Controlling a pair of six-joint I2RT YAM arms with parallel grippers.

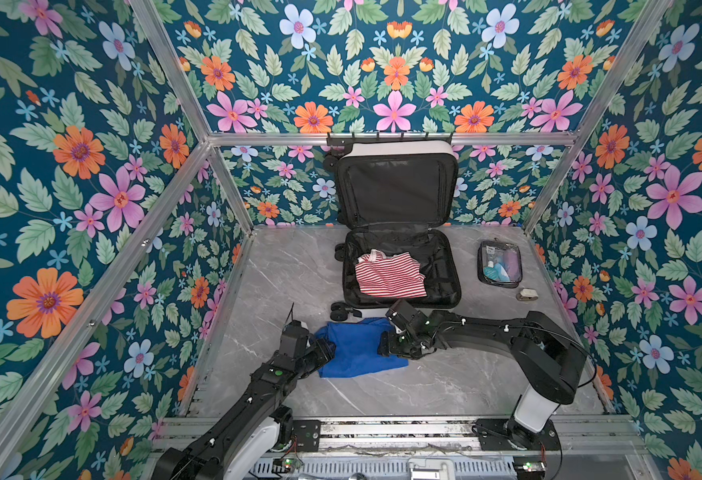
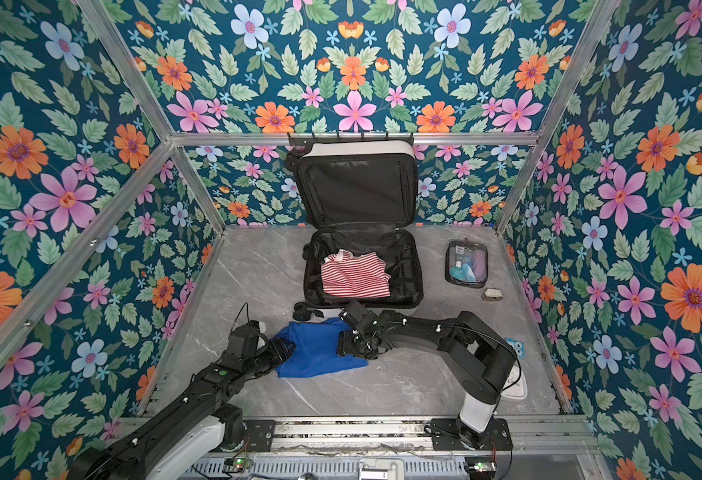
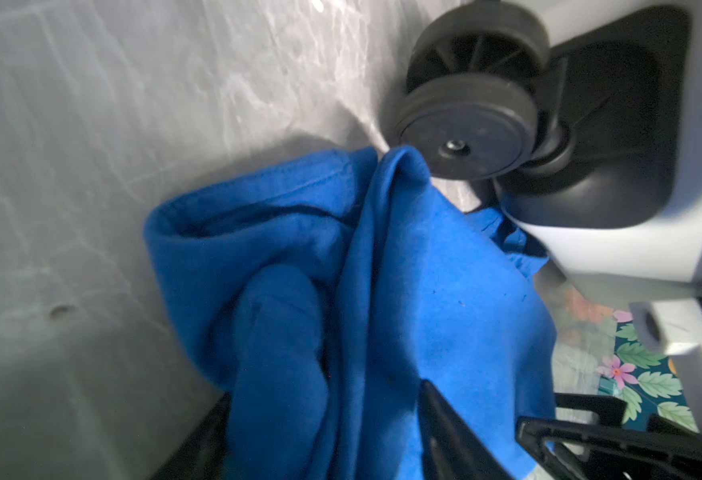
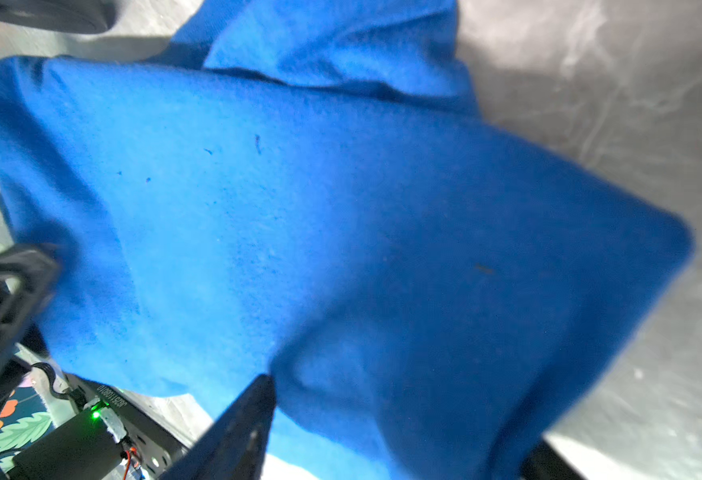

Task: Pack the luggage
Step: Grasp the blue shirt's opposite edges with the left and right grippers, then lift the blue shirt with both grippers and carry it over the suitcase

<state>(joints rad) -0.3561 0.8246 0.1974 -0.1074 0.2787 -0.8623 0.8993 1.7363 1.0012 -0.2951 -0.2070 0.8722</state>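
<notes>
The white hard-shell luggage (image 1: 395,187) (image 2: 355,187) lies open at the back of the grey marble tabletop (image 1: 283,270), midway between the side walls. Its black-lined lid stands against the floral back wall (image 1: 283,183). A red-and-white striped garment (image 1: 389,276) (image 2: 353,276) lies rumpled in the lower half.

In front of the luggage, close to its near wheel (image 1: 339,309) (image 3: 465,137), a blue garment (image 1: 357,349) (image 2: 320,351) is spread on the tabletop. The left gripper (image 1: 323,348) (image 2: 283,347) meets its left edge and the right gripper (image 1: 382,347) (image 2: 343,347) its right edge.

Both wrist views show blue fabric (image 3: 424,291) (image 4: 341,228) bunched between partly spread jaws. The right gripper has not clamped it yet; whether the left one has cannot be told.

A clear, black-edged toiletry pouch (image 1: 500,264) (image 2: 465,264) lies to the right of the luggage, apart from it. A small white object (image 1: 526,294) sits just in front of the pouch.
</notes>
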